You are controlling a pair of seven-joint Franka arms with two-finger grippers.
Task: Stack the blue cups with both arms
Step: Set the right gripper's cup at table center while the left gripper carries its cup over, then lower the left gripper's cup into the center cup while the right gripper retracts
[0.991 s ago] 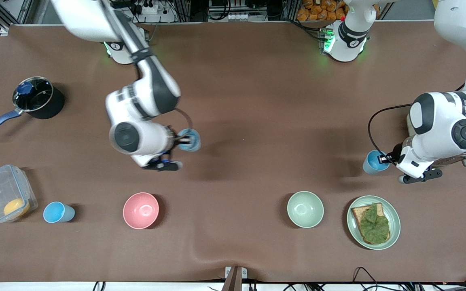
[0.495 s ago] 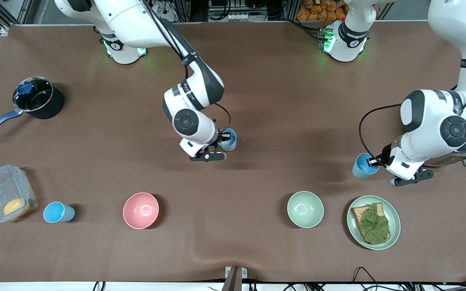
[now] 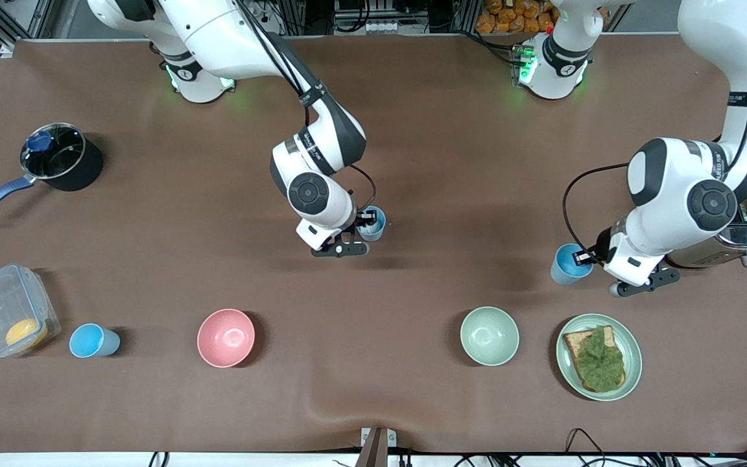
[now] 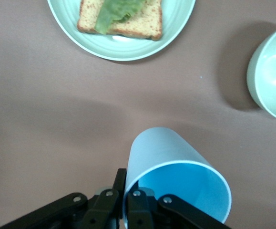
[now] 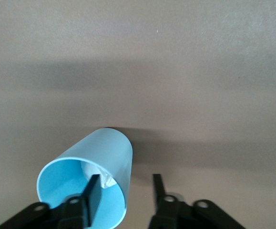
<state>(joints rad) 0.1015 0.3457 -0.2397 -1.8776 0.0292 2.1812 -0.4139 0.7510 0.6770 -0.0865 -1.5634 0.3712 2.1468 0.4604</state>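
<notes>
Both arms shifted since my last look, right gripper (image 3: 366,228) spread, one finger inside upright mid-table cup (image 3: 371,223), left gripper (image 3: 582,258) pinching tilted cup (image 3: 568,263) rim over table (image 3: 412,162), third cup (image 3: 91,340) upright beside container (image 3: 7,311).

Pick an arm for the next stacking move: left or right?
Left, probably. The left gripper is shut on the held cup at its rim, ready to carry. The right gripper is open, straddling the standing cup mid-table, a likely base.

Front view high, facing robots; wrist views close, looking down.
</notes>
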